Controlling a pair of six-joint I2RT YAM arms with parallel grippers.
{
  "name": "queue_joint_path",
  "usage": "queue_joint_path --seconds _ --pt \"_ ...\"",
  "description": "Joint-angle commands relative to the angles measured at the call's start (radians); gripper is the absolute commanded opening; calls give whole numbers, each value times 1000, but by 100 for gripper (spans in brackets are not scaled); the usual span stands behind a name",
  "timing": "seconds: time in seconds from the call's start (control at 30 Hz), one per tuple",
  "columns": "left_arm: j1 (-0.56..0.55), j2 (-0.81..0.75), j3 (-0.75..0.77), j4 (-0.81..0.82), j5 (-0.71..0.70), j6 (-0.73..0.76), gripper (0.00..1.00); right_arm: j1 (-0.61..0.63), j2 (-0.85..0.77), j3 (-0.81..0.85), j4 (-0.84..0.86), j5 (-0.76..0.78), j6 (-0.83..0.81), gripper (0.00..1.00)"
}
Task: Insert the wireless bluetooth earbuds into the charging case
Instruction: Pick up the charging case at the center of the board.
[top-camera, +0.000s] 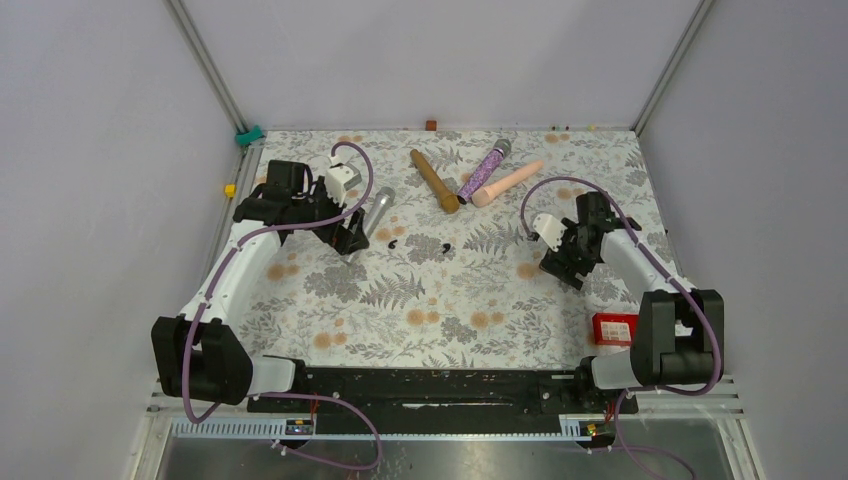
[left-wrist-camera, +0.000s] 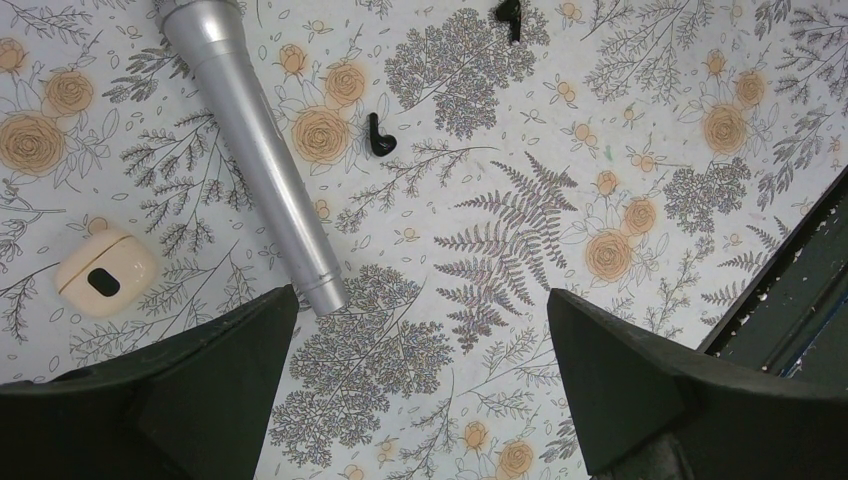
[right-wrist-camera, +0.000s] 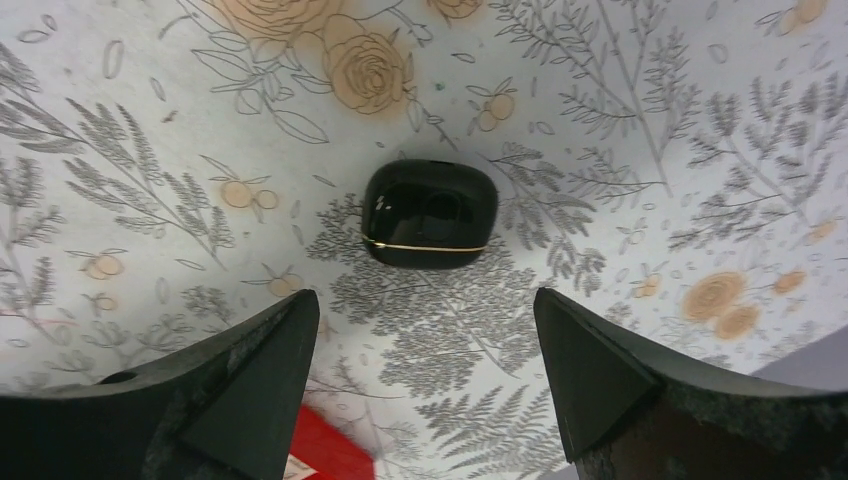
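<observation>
- Two claws, both spread wide, pinching nothing.
- Ahead of the left claw (left-wrist-camera: 420, 300): two black earbuds (left-wrist-camera: 378, 138) on the floral worktop (left-wrist-camera: 620, 120), one near mid-gap, the other farther out.
- Silver microphone (left-wrist-camera: 262, 160) slants away from one fingertip; cream case (left-wrist-camera: 105, 272) lies outboard of that finger.
- Just ahead of the right claw (right-wrist-camera: 425, 295): closed black charging case (right-wrist-camera: 430, 215), centred between the fingers, untouched.

Silver microphone (left-wrist-camera: 255, 150), purple microphone (top-camera: 484, 170), red box (top-camera: 614, 328)
</observation>
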Motion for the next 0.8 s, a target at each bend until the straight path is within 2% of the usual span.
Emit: queue_joint_path --seconds 0.0,0.43,0.57,0.77 --pt "5 -9 -2 50 18 -18 98 6 0 -9 -27 -49 151 86" --pt "5 -95 -56 167 -29 -60 99 14 88 -75 182 45 207 80" --pt "4 -96 -63 196 -37 -74 98 14 102 -76 207 47 194 68" --pt "4 -70 -40 208 -28 -91 98 13 104 -88 210 39 167 56"
